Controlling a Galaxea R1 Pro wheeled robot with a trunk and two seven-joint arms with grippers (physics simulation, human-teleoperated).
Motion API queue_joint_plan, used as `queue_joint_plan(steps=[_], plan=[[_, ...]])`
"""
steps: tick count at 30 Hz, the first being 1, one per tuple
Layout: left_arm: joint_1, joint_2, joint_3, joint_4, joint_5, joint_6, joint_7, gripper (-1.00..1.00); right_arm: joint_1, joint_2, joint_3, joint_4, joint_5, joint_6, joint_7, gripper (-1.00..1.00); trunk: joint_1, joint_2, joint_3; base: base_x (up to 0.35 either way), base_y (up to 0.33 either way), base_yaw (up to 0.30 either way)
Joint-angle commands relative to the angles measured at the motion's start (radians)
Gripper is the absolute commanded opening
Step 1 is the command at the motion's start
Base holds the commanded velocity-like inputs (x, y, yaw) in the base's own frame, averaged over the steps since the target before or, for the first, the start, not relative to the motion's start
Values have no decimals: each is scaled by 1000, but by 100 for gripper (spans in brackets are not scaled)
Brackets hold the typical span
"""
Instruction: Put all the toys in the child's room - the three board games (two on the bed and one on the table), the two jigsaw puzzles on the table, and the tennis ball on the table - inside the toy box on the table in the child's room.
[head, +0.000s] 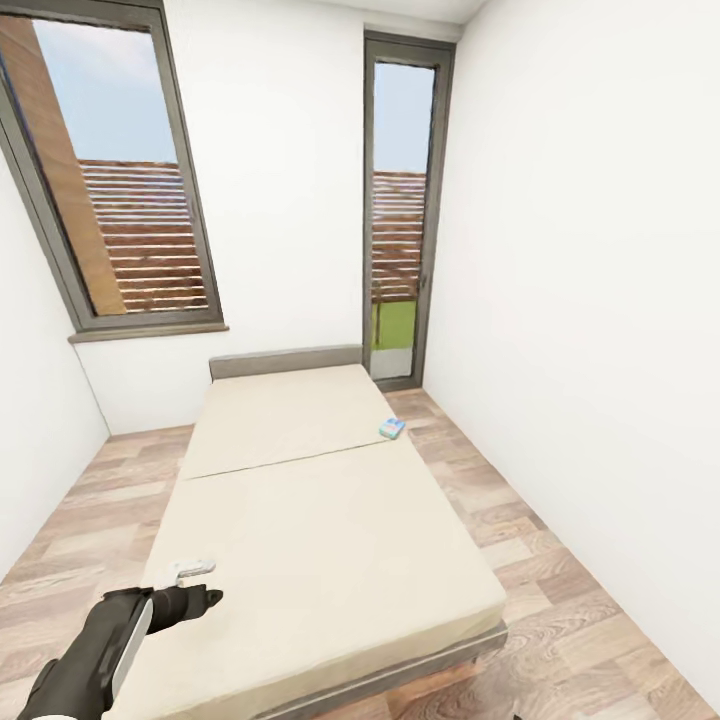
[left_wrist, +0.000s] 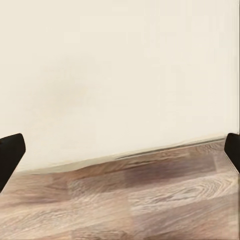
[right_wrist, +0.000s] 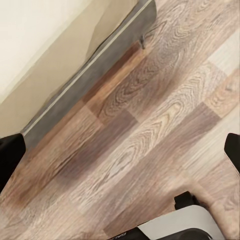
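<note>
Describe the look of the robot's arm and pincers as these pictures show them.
In the head view the left arm is matte black and rounded, with a light grey panel along its upper side, tapering to a dark left pincer. In both wrist views the fingertips show as plain black blocks at the picture's edges. No cables or markings are visible.

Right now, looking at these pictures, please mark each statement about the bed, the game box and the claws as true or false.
1. A blue game box lies on the bed near its right edge. True.
2. The left claw holds the game box. False: it is over the near left part of the bed, far from the box.
3. The floor is wood plank. True.
4. A tennis ball lies on the mattress. False: none is seen there.
5. The right claw is shut on a puzzle. False: its fingers stand apart over bare floor.
</note>
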Motion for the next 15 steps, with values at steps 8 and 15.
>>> queue_joint_plan(steps=[8, 15], plan=[[-1, -1, 3, -1, -6, 5, -11, 100, -1, 1, 0, -4, -11, 5, -7, 100, 1, -2, -2, 244, -228, 6], [-1, -1, 3, -1, -6, 4, -15, 100, -2, 1, 0, -19, -11, 14, -8, 100, 1, -2, -2, 88, -90, 198]])
